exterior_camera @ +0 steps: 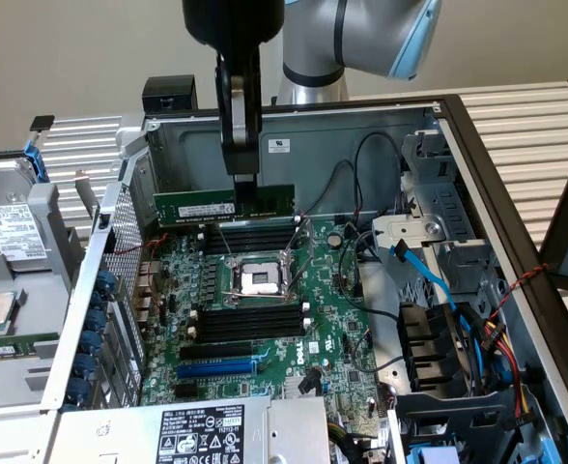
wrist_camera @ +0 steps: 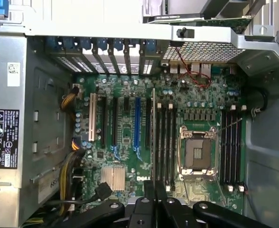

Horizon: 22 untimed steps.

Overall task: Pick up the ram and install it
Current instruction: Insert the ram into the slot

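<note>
**Ram [exterior_camera: 197, 206] clamped in jaws, up over mobo**

Seen in exterior view: open PC case [exterior_camera: 477, 155] lying on its side, w/ green mobo [exterior_camera: 265, 329] flat on its floor. At 6 o'clock of mobo, PSU [exterior_camera: 207, 430] w/ black label. Reaching in from 12 o'clock, robot arm [exterior_camera: 361, 39]. Near mobo centre, CPU socket [exterior_camera: 262, 278]; empty black slot banks at 12 o'clock [exterior_camera: 250, 237] and 6 o'clock [exterior_camera: 250, 319] of it. At 3 o'clock of socket, blue cable [exterior_camera: 424, 275].

Jaws almost closed, pinching ram by its top edge, toward its 3 o'clock end. Held level, long edge down, label strip facing camera. Sitting at 12 o'clock of socket, clear of case back wall, just above upper slot bank. Not pushed into any slot; can't tell which slot lies under it.

Wrist view: edge-on as a thin line [wrist_camera: 153, 133] running out from jaws, parallel to slot rows [wrist_camera: 165, 142] beside socket [wrist_camera: 196, 154].
</note>
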{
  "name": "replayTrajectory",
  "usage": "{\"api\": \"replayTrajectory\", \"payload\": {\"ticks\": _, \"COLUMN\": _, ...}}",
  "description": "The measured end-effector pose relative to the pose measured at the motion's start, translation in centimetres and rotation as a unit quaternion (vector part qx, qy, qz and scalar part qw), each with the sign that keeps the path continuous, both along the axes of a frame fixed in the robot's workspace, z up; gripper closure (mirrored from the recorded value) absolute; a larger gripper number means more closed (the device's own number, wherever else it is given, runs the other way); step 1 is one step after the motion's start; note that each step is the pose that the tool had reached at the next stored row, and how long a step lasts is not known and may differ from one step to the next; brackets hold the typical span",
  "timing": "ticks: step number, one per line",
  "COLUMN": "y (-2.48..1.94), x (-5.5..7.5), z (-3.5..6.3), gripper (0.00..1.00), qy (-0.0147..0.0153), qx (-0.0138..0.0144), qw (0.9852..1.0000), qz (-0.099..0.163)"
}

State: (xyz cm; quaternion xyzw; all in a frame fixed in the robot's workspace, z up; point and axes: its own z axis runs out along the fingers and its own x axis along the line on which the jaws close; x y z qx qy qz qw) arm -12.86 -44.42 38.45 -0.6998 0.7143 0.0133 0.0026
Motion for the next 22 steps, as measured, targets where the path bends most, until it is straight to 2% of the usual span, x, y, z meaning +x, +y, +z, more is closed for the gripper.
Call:
{"api": "replayTrajectory", "payload": {"ticks": 8, "y": 0.71, "x": 0.3, "z": -1.47, "gripper": 0.88, "qy": -0.0001, "qx": 0.0014, "qw": 1.0000, "qz": -0.002}}
{"api": "replayTrajectory", "payload": {"ticks": 22, "y": 1.25, "x": 0.8, "z": -4.01, "gripper": 0.88, "qy": -0.0001, "qx": 0.0024, "qw": 0.9998, "qz": -0.017}}
